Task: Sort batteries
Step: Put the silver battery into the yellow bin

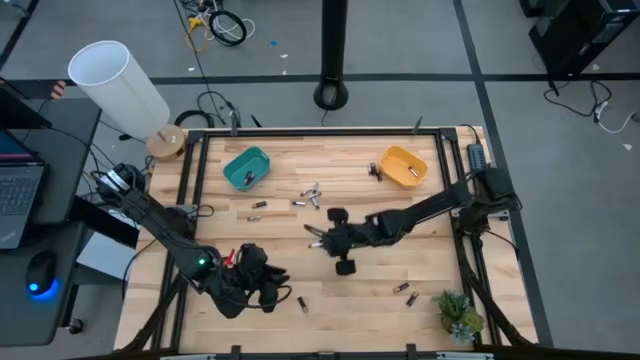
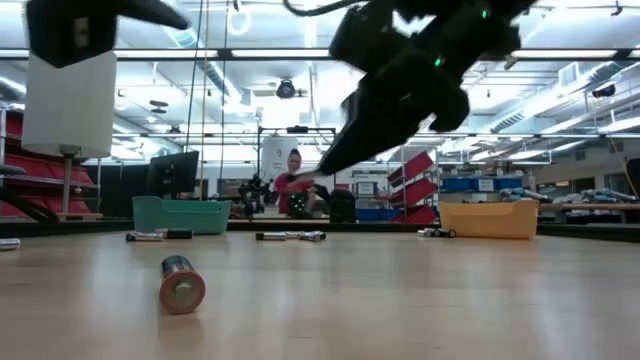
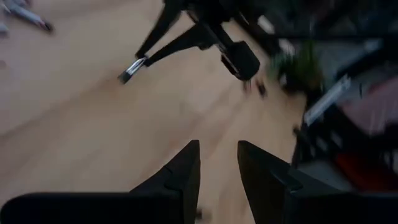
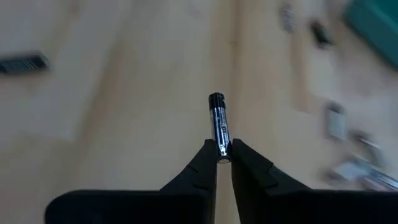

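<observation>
My right gripper (image 4: pixel 219 160) hangs over the middle of the table (image 1: pixel 440 250), shut on a slim silvery-and-dark battery (image 4: pixel 217 121), which also shows from the left wrist as a battery (image 3: pixel 132 68). My left gripper (image 3: pixel 217 171) stands open near the table's near left edge, nothing between its fingers; a loose battery (image 1: pixel 300 303) lies on its side just to its right. Other batteries (image 1: pixel 310 196) lie flat mid-table, between the teal bin (image 1: pixel 247 167) and the orange bin (image 1: pixel 404 166). One battery (image 2: pixel 182 285) lies close in the low view. My right gripper pinches the slim battery by its near end (image 4: pixel 221 148) between its two fingertips. The fingers slant down from the table's right side, and the battery runs on in line with them, sticking out past the tips. It is lifted clear of the table.
Two batteries (image 1: pixel 406 293) lie near the right front, beside a small green plant (image 1: pixel 458 312) in the near right corner. A dark piece (image 1: pixel 377 172) sits by the orange bin. A white lamp (image 1: pixel 115 80) stands off the far left corner.
</observation>
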Robot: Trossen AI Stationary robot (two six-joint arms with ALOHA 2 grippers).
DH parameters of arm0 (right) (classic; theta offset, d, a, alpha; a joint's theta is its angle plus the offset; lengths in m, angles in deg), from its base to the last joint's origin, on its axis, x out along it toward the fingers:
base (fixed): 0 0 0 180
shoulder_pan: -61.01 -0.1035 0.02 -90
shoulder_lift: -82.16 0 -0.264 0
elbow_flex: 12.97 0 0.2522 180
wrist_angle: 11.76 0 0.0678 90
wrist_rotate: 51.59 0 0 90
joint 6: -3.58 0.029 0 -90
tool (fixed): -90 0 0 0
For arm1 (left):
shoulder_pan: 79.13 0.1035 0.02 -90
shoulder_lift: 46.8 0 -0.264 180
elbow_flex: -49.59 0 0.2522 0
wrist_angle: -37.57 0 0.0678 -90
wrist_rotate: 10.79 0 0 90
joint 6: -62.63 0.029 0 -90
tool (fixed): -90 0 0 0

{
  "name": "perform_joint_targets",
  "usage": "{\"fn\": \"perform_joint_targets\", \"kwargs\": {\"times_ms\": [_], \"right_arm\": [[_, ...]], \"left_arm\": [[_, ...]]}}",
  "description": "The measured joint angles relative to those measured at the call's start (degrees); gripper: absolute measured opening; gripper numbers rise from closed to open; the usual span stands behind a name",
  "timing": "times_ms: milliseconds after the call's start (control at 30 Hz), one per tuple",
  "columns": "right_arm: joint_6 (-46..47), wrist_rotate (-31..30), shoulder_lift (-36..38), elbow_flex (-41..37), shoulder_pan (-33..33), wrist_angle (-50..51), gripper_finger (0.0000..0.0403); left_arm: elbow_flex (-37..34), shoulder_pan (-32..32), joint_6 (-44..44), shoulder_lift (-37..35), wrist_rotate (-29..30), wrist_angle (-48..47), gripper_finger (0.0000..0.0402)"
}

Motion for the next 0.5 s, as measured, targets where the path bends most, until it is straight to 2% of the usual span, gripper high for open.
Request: {"fn": "perform_joint_targets", "kwargs": {"times_ms": [100, 267, 500], "right_arm": [[-1.73, -4.15, 5.57, 0.00, 2.48, 10.38, 0.0039], [-1.78, -9.17, 14.59, -1.16, 9.34, 25.32, 0.0039], [3.62, -15.65, 25.44, -8.57, 22.02, 34.22, 0.0039]], "left_arm": [[0.00, 1.57, 0.43, 0.00, 2.53, 1.79, 0.0120], [0.00, 4.22, 0.84, 0.00, 2.87, 2.44, 0.0120], [0.00, 6.29, 0.88, 0.00, 2.87, 2.51, 0.0120]]}}
